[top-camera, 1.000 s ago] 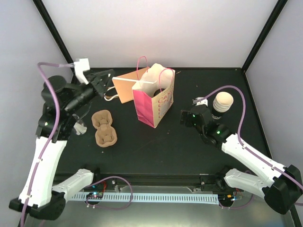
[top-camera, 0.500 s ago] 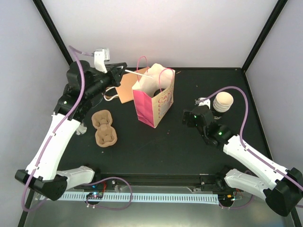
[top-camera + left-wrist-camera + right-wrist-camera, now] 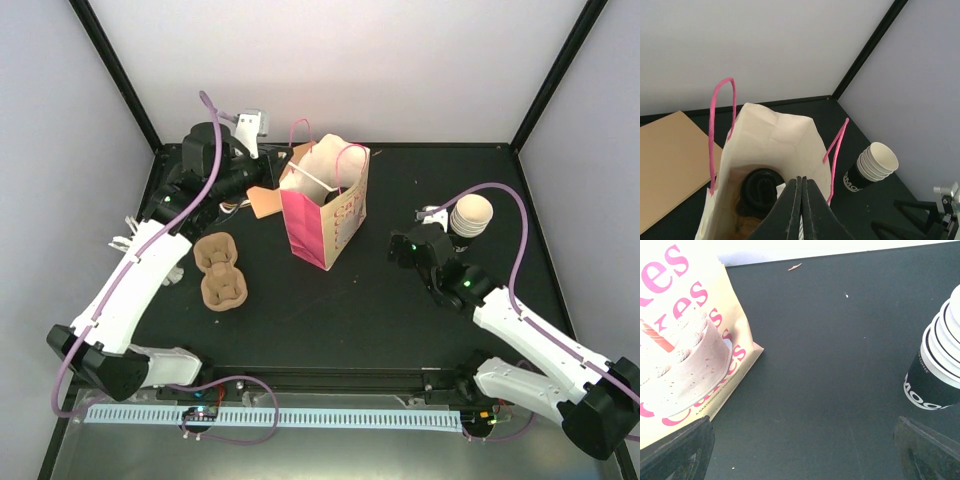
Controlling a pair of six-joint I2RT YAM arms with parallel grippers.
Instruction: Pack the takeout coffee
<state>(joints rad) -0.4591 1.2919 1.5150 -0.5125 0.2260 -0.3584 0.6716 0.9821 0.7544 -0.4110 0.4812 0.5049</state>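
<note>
Bag (image 3: 325,205) stood about mid-tabletop (image 3: 400,320). Down inside it, at the bottom, sat a lidded cup (image 3: 760,186). A stack of paper cups stood off to the bag's right, well apart. A pulp carrier (image 3: 220,270) lay left of the bag, nearer the front. A cardboard sheet (image 3: 262,195) lay flat just behind-left of it. The left claw (image 3: 801,179) hung over the bag's mouth.
</note>
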